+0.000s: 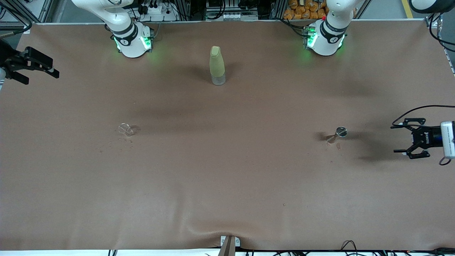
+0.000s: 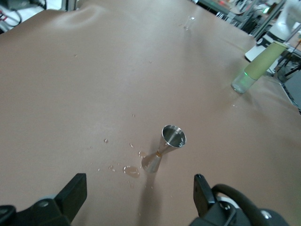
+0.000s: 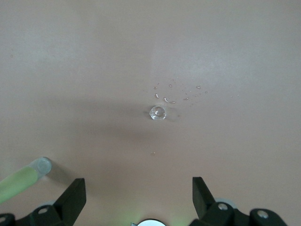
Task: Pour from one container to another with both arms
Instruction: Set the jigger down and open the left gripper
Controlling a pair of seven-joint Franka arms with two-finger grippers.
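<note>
Lower half of the front frame: bare brown table cover [image 1: 227,185]. Mid-right: steel jigger [image 1: 339,133] upright, droplets [image 2: 131,171] at its foot. Right edge: left gripper [image 1: 403,138], fingers wide apart, holding nothing, clear of the jigger. Mid-left: small clear glass [image 1: 125,129] upright, droplets near. Upper centre: green-sleeved bottle [image 1: 217,65] standing. Upper left edge: right gripper [image 1: 41,75], fingers spread, empty.
</note>
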